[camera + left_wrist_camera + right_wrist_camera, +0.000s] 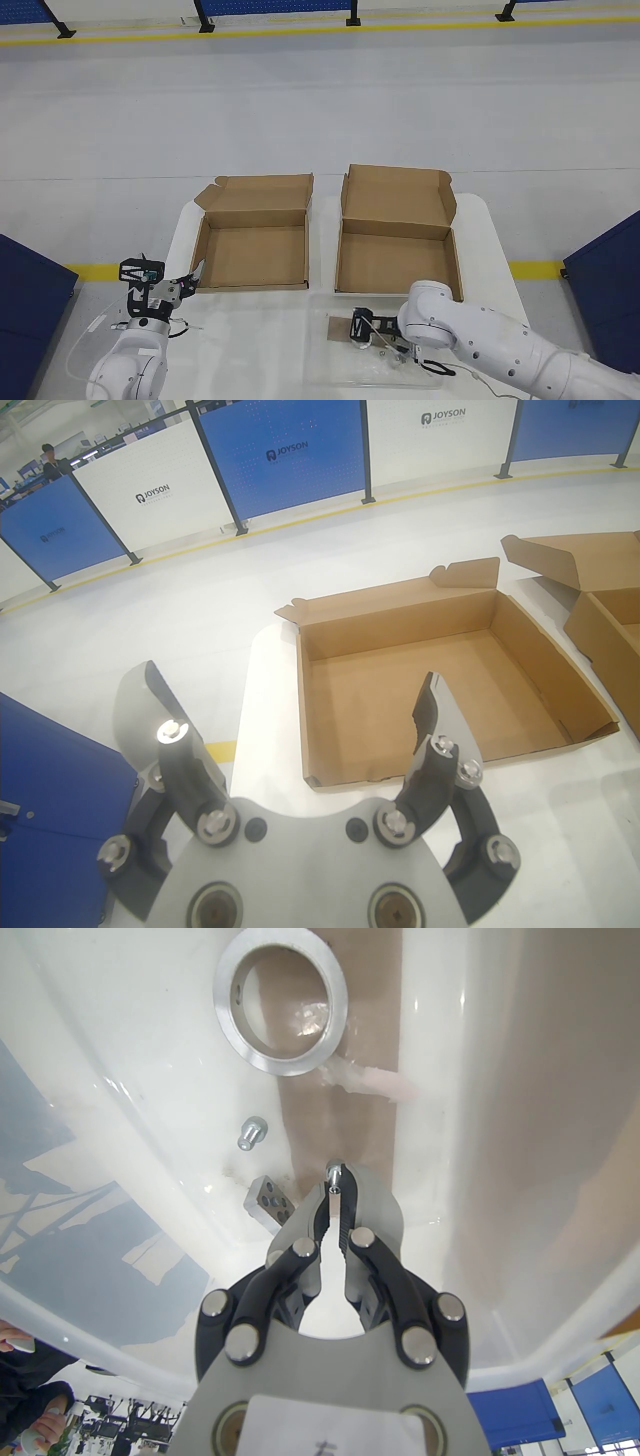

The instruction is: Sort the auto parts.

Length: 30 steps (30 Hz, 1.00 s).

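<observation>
Our right gripper (334, 1188) reaches down into a clear plastic bin (450, 1178), and its fingers are clamped on a small screw (333, 1174) pinched right at their tips. We cannot tell whether the screw touches the bin floor. Just beside those fingers, on one side, lies a small metal block with holes (270, 1202). A short bolt (251, 1132) stands a little past the block, apart from the fingertips. Well ahead of the fingertips rests a wide metal ring (280, 1064), flat on the bin floor.

Our left gripper (289, 675) hangs above the white desk (500, 800) with its fingers spread wide apart and nothing between them. Just ahead of these fingers sits an open cardboard box (450, 700), its near corner close to one fingertip. A second open cardboard box (615, 610) stands beyond the first, farther off to that same side, well apart from the left fingers.
</observation>
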Motion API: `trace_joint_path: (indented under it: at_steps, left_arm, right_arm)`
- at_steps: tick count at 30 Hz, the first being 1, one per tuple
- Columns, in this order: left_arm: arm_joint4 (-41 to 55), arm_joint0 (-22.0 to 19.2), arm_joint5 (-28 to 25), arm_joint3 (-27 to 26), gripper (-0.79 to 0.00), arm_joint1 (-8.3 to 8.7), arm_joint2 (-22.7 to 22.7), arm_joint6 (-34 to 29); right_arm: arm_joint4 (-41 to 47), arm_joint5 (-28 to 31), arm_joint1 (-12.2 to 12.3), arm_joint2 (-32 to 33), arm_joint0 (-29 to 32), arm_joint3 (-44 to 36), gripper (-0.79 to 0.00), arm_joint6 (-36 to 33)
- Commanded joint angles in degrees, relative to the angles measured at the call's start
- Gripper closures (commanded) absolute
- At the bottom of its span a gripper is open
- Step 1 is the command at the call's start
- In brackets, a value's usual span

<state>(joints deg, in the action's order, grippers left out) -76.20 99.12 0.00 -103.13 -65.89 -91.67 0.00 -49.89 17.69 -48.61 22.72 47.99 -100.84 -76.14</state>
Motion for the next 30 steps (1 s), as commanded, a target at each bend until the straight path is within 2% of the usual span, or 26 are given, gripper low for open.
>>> trace_joint_path:
  at_steps: [1,7,18,21,25,30]
  left_arm:
    - [0.0,0.0,0.0,0.0,-0.785,0.0,0.0,0.0]
    - [0.0,0.0,0.0,0.0,-0.785,0.0,0.0,0.0]
    - [0.0,0.0,0.0,0.0,-0.785,0.0,0.0,0.0]
    - [0.0,0.0,0.0,0.0,-0.785,0.0,0.0,0.0]
    - [0.0,0.0,0.0,0.0,-0.785,0.0,0.0,0.0]
    - [0.0,0.0,0.0,0.0,-0.785,0.0,0.0,0.0]
  right_arm:
    - [0.36,-0.06,0.33,0.85,0.27,-0.9,0.0,-0.5]
    - [2.25,1.04,1.86,3.88,1.71,-4.71,0.0,-3.07]
    - [2.25,1.04,1.86,3.88,1.71,-4.71,0.0,-3.07]
    - [2.65,1.43,2.05,4.87,2.17,-4.34,0.0,-0.55]
    - [7.89,4.71,3.69,9.46,3.04,-4.43,0.0,1.5]
    - [17.1,11.33,7.04,17.27,6.66,-4.27,0.0,4.45]
